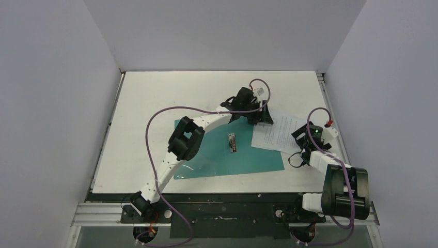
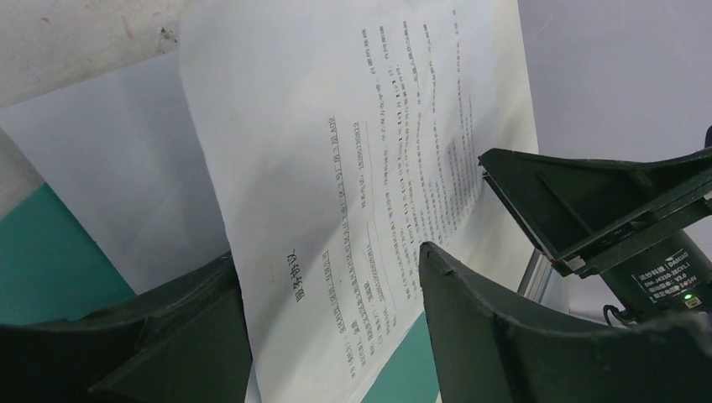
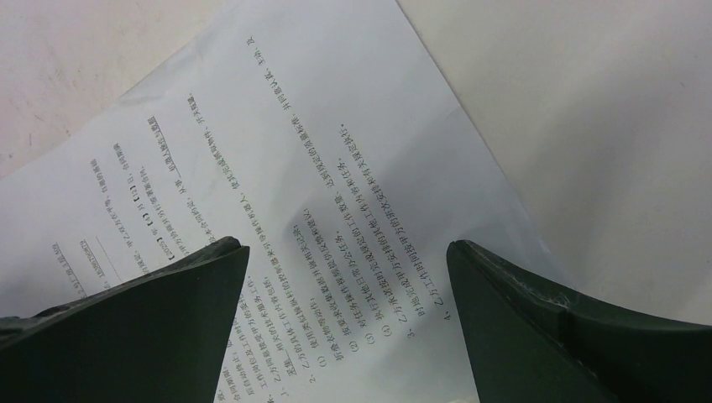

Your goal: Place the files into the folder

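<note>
Nearest me, the right gripper [image 1: 303, 139] hovers with its fingers wide over the files [image 1: 275, 135]. They lie skewed on the bench [image 1: 155, 93], their left corner overlapping the open folder [image 1: 217, 155], which stretches away leftward. Beyond, the left gripper [image 1: 256, 118] has its fingers wide astride the sheets' far edge.

The worktop [image 1: 155, 93] is plain white, a bit scuffed up close. The teal folder [image 1: 248, 160] lies flat on it. The files [image 1: 279, 135], white sheets printed with small black text, sit skewed over the folder's far right corner, and most of their area lies on bare worktop to the right of the folder. From the left wrist view at least 2 sheets show, 1 reaching out past the other's edge.
</note>
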{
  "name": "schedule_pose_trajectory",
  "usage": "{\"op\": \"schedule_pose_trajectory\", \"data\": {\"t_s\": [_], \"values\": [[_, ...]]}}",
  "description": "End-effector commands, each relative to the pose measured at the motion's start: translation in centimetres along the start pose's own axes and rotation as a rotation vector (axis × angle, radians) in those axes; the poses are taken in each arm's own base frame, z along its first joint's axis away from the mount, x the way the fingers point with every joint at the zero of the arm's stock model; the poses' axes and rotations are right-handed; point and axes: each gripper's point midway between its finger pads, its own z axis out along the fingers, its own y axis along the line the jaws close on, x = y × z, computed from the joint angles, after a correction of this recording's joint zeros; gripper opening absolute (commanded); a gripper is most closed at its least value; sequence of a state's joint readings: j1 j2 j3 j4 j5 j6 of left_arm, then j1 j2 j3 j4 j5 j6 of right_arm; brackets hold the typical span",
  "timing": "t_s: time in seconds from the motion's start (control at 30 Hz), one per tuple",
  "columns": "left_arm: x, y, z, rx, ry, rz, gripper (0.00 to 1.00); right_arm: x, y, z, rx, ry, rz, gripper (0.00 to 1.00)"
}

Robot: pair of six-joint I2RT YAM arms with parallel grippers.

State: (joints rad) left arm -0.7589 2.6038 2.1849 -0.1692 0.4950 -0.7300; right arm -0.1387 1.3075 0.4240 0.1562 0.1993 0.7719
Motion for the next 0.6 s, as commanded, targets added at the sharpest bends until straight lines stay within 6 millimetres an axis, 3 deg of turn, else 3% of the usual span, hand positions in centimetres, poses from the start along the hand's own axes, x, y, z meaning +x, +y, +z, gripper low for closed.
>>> {"op": "schedule_pose_trajectory", "data": {"t_s": [0.0,0.2,0.37,0.57], "values": [[0.6,-0.4,0.5,0.054,0.019,-0.012,0.58,2.0,-0.3,0.0,-0.014,0.067,0.009,0.93],[-0.1,-0.9,-0.1,0.063,0.004,-0.018,0.31,1.4,-0.2,-0.5,-0.02,0.051,0.012,0.93],[-0.8,-2.6,-0.9,0.105,-0.012,-0.004,0.0,0.7,0.1,-1.1,-0.023,0.044,0.012,0.93],[-1.9,-5.6,-3.3,0.163,-0.045,0.041,0.0,-2.0,1.1,-3.1,-0.052,-0.014,0.003,0.91]]}}
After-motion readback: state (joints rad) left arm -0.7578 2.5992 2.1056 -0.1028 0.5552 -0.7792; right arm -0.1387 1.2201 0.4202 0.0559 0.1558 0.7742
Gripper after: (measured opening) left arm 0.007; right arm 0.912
